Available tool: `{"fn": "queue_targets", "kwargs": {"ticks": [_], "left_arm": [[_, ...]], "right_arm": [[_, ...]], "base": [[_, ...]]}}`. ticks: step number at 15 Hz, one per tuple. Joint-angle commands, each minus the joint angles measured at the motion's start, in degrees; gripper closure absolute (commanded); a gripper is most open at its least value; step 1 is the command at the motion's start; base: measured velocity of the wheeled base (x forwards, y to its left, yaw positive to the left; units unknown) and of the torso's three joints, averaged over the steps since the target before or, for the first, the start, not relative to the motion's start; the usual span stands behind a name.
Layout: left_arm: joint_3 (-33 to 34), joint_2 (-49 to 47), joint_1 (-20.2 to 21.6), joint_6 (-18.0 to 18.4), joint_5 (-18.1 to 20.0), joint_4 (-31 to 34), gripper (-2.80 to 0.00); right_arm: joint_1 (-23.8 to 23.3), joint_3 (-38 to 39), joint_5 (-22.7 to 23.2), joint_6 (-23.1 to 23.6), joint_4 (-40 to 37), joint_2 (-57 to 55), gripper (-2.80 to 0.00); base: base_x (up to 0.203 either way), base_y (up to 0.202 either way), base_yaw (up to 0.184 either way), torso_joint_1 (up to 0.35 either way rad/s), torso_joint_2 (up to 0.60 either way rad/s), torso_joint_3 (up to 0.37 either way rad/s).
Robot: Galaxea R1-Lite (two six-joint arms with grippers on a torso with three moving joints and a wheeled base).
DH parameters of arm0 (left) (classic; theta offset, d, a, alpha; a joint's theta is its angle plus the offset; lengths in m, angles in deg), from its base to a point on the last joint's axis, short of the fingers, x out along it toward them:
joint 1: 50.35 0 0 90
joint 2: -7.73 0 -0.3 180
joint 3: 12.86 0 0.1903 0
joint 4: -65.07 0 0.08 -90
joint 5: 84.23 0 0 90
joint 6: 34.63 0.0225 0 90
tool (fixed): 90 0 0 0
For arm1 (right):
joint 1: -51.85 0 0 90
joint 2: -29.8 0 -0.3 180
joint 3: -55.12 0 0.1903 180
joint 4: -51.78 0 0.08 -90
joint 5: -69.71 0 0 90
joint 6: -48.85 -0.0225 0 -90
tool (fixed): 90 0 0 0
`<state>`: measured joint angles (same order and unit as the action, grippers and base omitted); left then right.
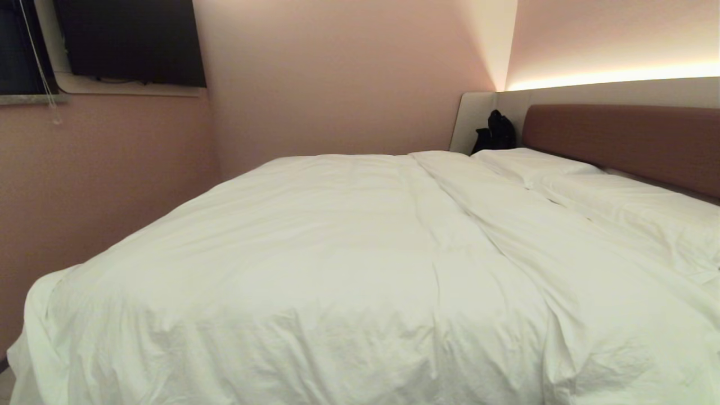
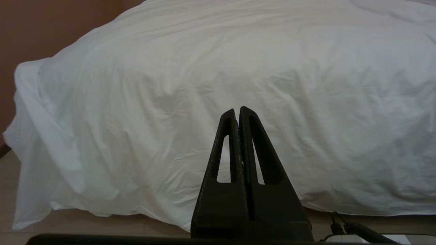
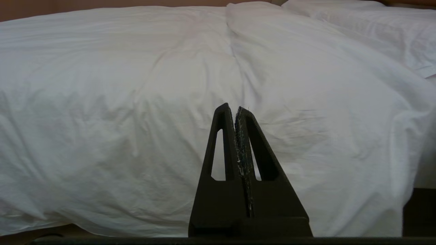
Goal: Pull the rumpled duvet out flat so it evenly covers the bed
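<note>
Beside the headboard (image 1: 624, 143) sits perhaps a dark bag (image 1: 495, 132); both hands (image 2: 237, 112) (image 3: 235, 110) closed, empty.

You are looking at a bedroom, likely a hotel room: a wide bed (image 1: 664, 185) with a padded reddish-brown headboard (image 1: 624, 143), a white duvet (image 1: 315, 253) and flat pillows (image 1: 534, 163) beyond both claws, pink walls (image 1: 337, 79), a wall-mounted dark screen (image 1: 132, 39), and a strip light (image 1: 613, 76) glowing above the headboard.
</note>
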<state>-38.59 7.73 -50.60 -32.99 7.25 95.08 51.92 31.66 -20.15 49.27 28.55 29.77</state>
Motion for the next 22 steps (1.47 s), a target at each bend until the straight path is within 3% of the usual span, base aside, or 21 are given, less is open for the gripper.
{"fn": "queue_targets", "kwargs": {"ticks": [1, 22], "left_arm": [[0.0, 0.0, 0.1, 0.0, 0.0, 0.0, 0.0], [0.0, 0.0, 0.0, -0.2, 0.0, 0.0, 0.0]], "right_arm": [[0.0, 0.0, 0.0, 0.0, 0.0, 0.0, 0.0], [0.0, 0.0, 0.0, 0.0, 0.0, 0.0, 0.0]], "base": [[0.0, 0.194, 0.002, 0.002, 0.01, 0.002], [0.0, 0.194, 0.0, 0.002, 0.0, 0.002]]}}
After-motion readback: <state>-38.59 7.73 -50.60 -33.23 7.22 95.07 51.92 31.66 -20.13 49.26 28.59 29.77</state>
